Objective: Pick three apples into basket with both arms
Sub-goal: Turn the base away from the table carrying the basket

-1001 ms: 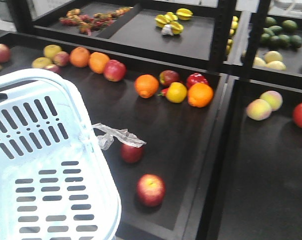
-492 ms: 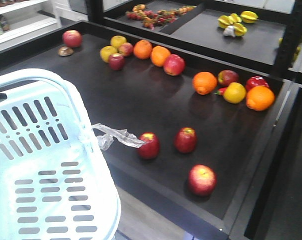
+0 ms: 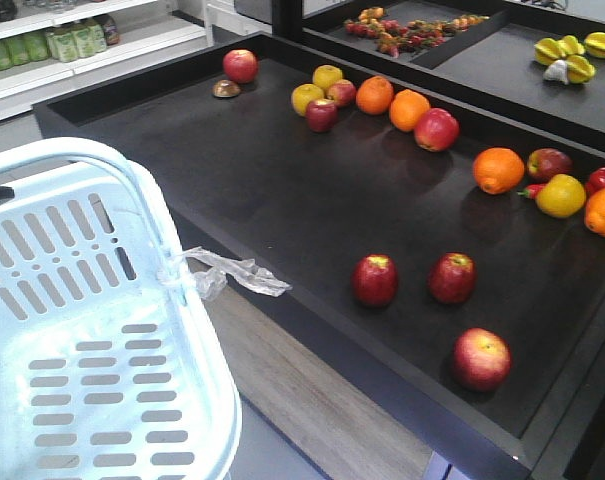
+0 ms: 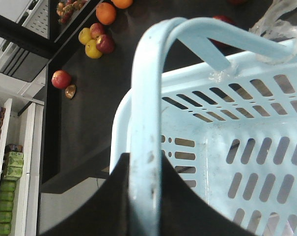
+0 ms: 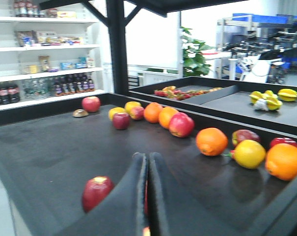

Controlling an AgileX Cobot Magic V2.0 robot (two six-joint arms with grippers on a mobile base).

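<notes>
Well, the left apple and the middle apple, both dark red, sit side by side on the black counter. They are close but not touching. The blush apple, red with a bit of yellow, lies on its own, nearer the front edge and a little to the right of them.

The white basket hangs at the left, off the counter and in front of it, over the floor. Its hoop handle stands up. A crumpled clear plastic scrap is tied on where the handle meets the rim, and it sticks out toward the apples. In the left wrist view the left claw pinches the handle, with one black finger on each side of the pale bar.

The right claw is low over the counter with its two black fingers pressed together. Only a thin slit shows between them, and they hold nothing. A dark red apple lies just left of those fingers in that view; I cannot tell which of the three it is.

A row of other fruit — oranges, yellow apples and more red ones — lies far back on the counter, well apart from the three in front.
</notes>
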